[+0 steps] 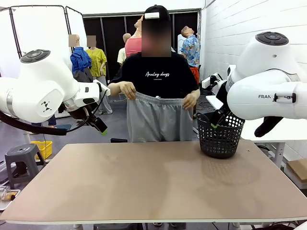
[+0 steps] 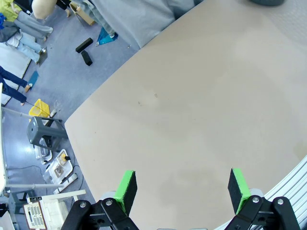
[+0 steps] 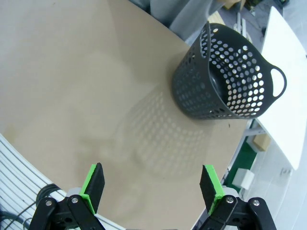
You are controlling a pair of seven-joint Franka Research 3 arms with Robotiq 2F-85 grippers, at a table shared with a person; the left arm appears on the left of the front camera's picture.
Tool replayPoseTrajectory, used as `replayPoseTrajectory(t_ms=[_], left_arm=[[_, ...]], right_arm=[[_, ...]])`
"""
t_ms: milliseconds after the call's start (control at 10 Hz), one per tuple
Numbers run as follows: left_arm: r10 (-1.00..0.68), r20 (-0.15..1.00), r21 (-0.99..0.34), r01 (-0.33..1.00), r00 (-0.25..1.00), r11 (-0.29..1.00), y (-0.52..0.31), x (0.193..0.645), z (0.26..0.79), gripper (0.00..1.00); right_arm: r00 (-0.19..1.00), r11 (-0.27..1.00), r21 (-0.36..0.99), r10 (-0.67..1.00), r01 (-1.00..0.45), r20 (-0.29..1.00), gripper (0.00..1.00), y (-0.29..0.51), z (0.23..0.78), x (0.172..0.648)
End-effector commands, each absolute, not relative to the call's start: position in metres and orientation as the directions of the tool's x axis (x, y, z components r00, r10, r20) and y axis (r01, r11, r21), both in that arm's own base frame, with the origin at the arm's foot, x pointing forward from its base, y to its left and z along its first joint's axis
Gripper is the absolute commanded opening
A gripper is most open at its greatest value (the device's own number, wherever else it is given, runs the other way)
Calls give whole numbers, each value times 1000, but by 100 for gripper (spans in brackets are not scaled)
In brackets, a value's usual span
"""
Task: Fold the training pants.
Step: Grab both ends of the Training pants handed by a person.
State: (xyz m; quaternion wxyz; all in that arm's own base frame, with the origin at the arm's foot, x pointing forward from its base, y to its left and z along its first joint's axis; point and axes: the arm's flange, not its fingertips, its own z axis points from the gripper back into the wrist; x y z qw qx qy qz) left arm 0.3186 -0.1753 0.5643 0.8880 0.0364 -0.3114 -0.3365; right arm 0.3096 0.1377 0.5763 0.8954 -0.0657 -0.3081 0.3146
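Left hand (image 2: 182, 173), right hand (image 3: 151, 167), one training pants (image 1: 156, 120)

the training pants (image 1: 156, 120) are light grey soft jersey with a gathered elastic waistband. they hang unfolded in the air beyond the far edge of the counter (image 1: 153, 182). the waistband is uppermost and stretched wide between a person's hand (image 1: 128, 89) and the other hand (image 1: 190, 100). the lower part is hidden behind the counter's edge.
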Motion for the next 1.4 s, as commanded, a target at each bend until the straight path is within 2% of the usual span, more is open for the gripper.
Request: replayPoseTrajectory(t_ms=[0,1300], left_arm=[[-620,534,278,573,575,771,-175,319,563,100],[-620,534,278,573,575,771,-175,319,563,100]], right_arm=[[610,790,-316,608,-525,508,100,137,574,311],[610,790,-316,608,-525,508,100,137,574,311]])
